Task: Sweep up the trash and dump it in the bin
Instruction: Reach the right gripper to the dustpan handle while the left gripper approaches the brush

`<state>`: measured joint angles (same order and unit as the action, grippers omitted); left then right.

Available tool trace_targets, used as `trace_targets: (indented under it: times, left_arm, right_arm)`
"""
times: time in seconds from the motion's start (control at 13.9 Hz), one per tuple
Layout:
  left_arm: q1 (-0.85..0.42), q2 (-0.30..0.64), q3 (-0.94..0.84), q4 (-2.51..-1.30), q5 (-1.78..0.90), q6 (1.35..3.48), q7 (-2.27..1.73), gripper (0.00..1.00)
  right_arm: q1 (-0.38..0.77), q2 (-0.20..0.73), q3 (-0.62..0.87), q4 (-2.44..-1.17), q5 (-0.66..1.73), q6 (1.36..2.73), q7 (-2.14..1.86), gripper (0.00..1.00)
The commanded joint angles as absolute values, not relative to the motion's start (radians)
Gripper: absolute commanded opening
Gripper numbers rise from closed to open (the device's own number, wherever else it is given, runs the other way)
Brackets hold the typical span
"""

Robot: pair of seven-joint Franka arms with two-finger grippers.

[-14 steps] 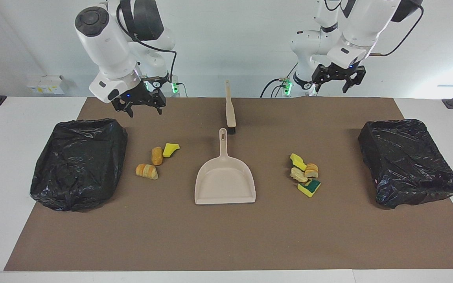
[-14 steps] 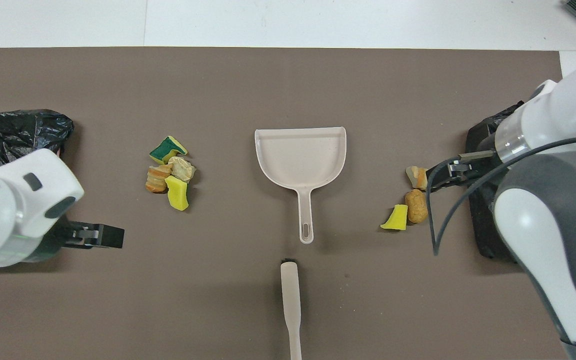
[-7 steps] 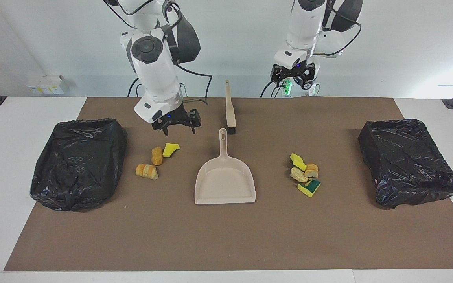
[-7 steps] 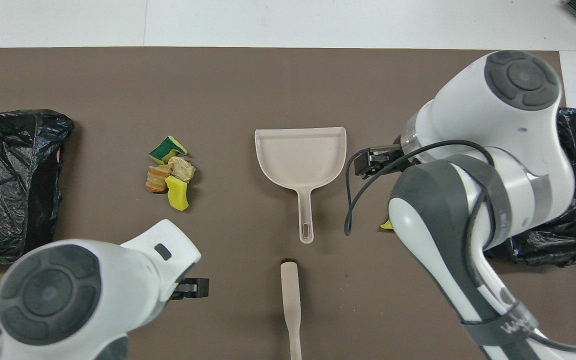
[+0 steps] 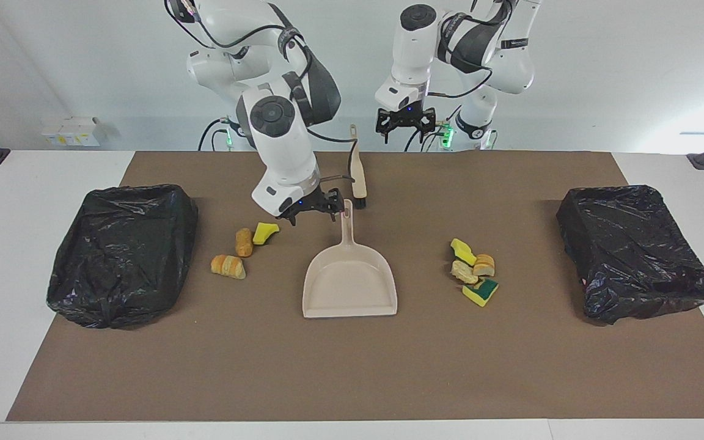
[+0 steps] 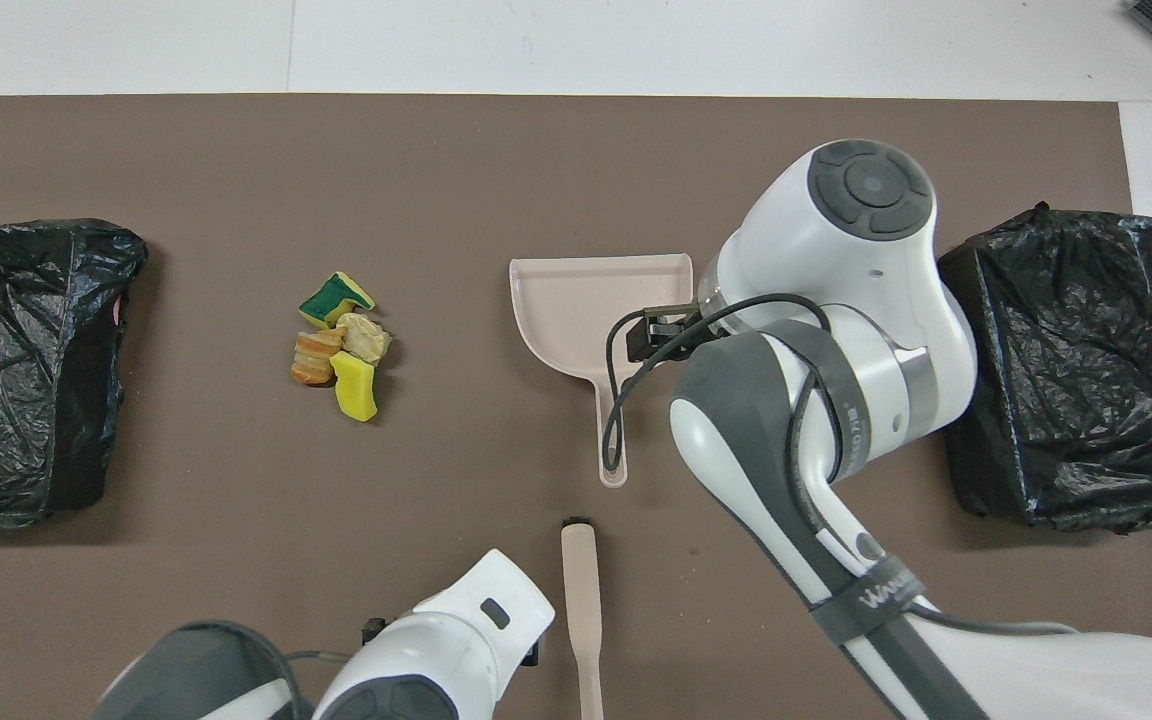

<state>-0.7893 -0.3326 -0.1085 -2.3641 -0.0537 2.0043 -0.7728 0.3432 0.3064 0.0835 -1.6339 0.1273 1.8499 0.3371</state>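
Note:
The trash lies in two heaps. Three scraps (image 5: 244, 244) lie between the dustpan (image 5: 350, 282) and the bin at the right arm's end; my right arm hides them in the overhead view. Several scraps (image 5: 474, 270) lie toward the left arm's end and also show in the overhead view (image 6: 339, 345). My right gripper (image 5: 313, 216) is open and empty, raised beside the dustpan's handle (image 5: 346, 214). My left gripper (image 5: 405, 132) is open and empty, raised beside the handle end of the beige brush (image 5: 358, 171). The brush lies just nearer the robots than the dustpan (image 6: 596, 295).
Two bins lined with black bags stand on the brown mat (image 5: 352, 366), one at the right arm's end (image 5: 123, 253) and one at the left arm's end (image 5: 636, 250). In the overhead view my right arm crosses over the dustpan's side (image 6: 816, 330).
Both arms swung in from the table's ends toward the middle. The right gripper came down beside the dustpan's handle. The left gripper moved to beside the brush's handle end. No object moved.

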Motion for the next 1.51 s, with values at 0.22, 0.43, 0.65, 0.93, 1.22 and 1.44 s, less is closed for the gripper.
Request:
trace_targets:
  times: [0.22,0.43,0.65,0.93,1.22,1.44]
  left_arm:
    - [-1.003,-0.216,-0.089,-2.468,-0.106,2.253,-0.920,1.00]
    - [-1.055,-0.215,-0.091,-2.485,-0.118,2.318,-0.962,1.00]
    - [-1.075,-0.204,-0.091,-2.493,-0.132,2.327,-0.965,1.00]
    - [-1.098,-0.201,-0.091,-2.514,-0.132,2.338,-0.960,1.00]
    - [-1.098,-0.154,-0.091,-2.516,-0.132,2.376,-0.962,1.00]
    - [-1.098,-0.147,-0.091,-2.510,-0.132,2.395,-0.962,1.00]
  right_arm:
    - [0.397,0.298,0.087,-1.771,0.149,1.927,0.362,1.00]
    - [0.431,0.295,0.087,-1.848,0.149,2.020,0.408,1.00]
    - [0.460,0.301,0.086,-1.859,0.147,2.045,0.437,0.95]
    - [0.469,0.299,0.086,-1.858,0.147,2.023,0.443,0.46]
    - [0.472,0.296,0.086,-1.838,0.143,1.996,0.440,0.00]
    - [0.456,0.262,0.084,-1.798,0.140,1.905,0.385,0.00]
